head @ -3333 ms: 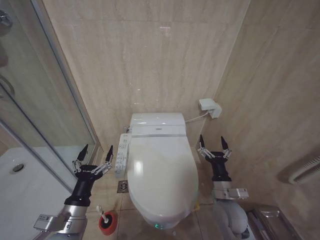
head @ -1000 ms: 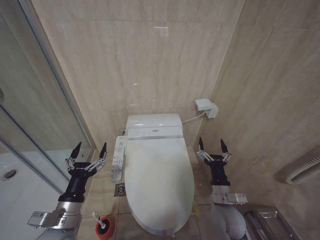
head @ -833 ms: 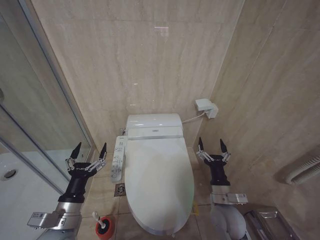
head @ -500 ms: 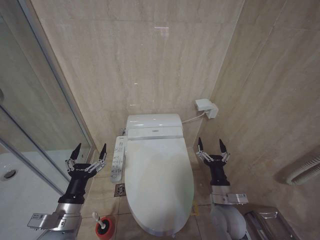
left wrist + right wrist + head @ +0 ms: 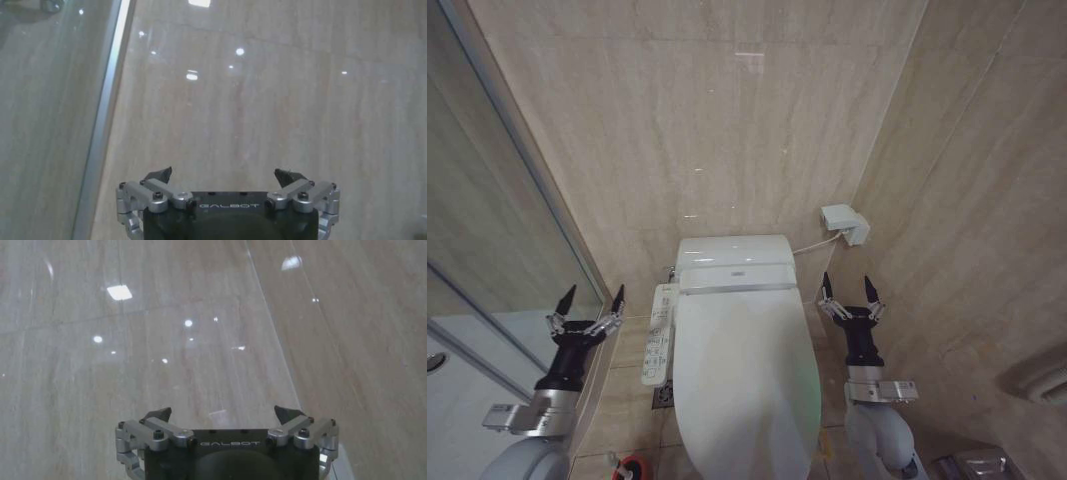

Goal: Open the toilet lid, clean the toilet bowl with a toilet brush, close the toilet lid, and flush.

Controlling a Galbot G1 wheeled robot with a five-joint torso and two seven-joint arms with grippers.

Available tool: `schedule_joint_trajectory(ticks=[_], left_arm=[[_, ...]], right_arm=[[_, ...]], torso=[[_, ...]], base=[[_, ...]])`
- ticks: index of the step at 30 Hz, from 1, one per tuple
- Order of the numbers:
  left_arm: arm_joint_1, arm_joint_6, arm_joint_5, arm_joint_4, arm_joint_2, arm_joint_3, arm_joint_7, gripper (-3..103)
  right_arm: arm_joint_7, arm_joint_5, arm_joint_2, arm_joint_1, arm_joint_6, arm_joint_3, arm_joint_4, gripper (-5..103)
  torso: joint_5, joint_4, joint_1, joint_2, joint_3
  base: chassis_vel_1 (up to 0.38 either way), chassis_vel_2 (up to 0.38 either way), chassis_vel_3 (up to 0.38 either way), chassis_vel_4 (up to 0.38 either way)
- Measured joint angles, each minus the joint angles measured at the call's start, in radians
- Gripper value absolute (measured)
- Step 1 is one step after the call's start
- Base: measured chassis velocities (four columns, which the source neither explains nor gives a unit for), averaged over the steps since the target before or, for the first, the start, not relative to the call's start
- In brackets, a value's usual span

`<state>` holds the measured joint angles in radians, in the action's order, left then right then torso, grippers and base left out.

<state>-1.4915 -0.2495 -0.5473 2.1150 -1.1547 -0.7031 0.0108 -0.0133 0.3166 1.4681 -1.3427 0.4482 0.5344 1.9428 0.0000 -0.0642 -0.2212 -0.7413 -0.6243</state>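
The toilet lid [image 5: 742,375] is a smooth white oval, lying shut, and it hides the toilet bowl beneath it. My left gripper [image 5: 587,297] is raised to the lid's left, open and holding nothing. It points at the beige wall in the left wrist view [image 5: 223,175]. On the lid's right my right gripper [image 5: 847,288] is also raised and open, with nothing in it, and faces the wall corner in the right wrist view [image 5: 222,414]. The toilet brush [image 5: 627,464] shows as a red holder with a white knob, at the bottom edge on the floor left of the toilet.
A long white button panel [image 5: 659,335] runs along the lid's left side, and the white tank unit [image 5: 732,262] sits behind it. A white wall box [image 5: 845,222] with a cable hangs on the right wall. The glass shower door [image 5: 497,210] closes off the left. A floor drain [image 5: 664,393] lies beside the toilet.
The camera has moved, so the toilet sits lower and larger and the brush holder is now at the bottom edge. Both grippers stay raised and open beside the shut lid.
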Motion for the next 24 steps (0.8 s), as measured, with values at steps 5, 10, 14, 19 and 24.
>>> schedule_joint_trajectory(ticks=[5, 10, 14, 19, 24], left_arm=[[0.088, 0.001, -0.042, -0.099, 0.07, 0.003, 0.011, 100], [0.164, -0.017, -0.075, -0.216, 0.135, 0.025, 0.054, 100], [0.227, -0.039, -0.11, -0.321, 0.175, 0.049, 0.142, 100], [0.302, -0.073, -0.149, -0.435, 0.201, 0.073, 0.256, 100], [0.404, -0.098, -0.195, -0.559, 0.212, 0.093, 0.309, 100]], right_arm=[[0.011, -0.005, -0.006, 0.001, -0.001, 0.0, 0.0, 100], [0.014, -0.005, -0.009, -0.003, 0.0, 0.003, 0.002, 100], [0.014, -0.005, -0.008, -0.004, 0.0, 0.004, 0.002, 100], [0.012, -0.007, -0.001, -0.002, 0.0, 0.0, -0.002, 100], [0.01, -0.016, 0.008, 0.014, 0.0, -0.011, -0.027, 100]], torso=[[-0.0001, -0.0001, 0.001, 0.0, 0.0], [-0.0002, 0.0001, 0.001, 0.0, 0.0], [-0.0002, 0.0002, 0.001, 0.0, 0.0], [-0.0003, 0.0001, 0.001, 0.0, 0.0], [-0.0002, 0.0, 0.001, 0.0, 0.0]], base=[[0.0, 0.0, 0.0, 0.0], [0.0, 0.0, 0.0, 0.0], [0.0, 0.0, 0.0, 0.0], [0.0, 0.0, 0.0, 0.0], [0.0, 0.0, 0.0, 0.0]])
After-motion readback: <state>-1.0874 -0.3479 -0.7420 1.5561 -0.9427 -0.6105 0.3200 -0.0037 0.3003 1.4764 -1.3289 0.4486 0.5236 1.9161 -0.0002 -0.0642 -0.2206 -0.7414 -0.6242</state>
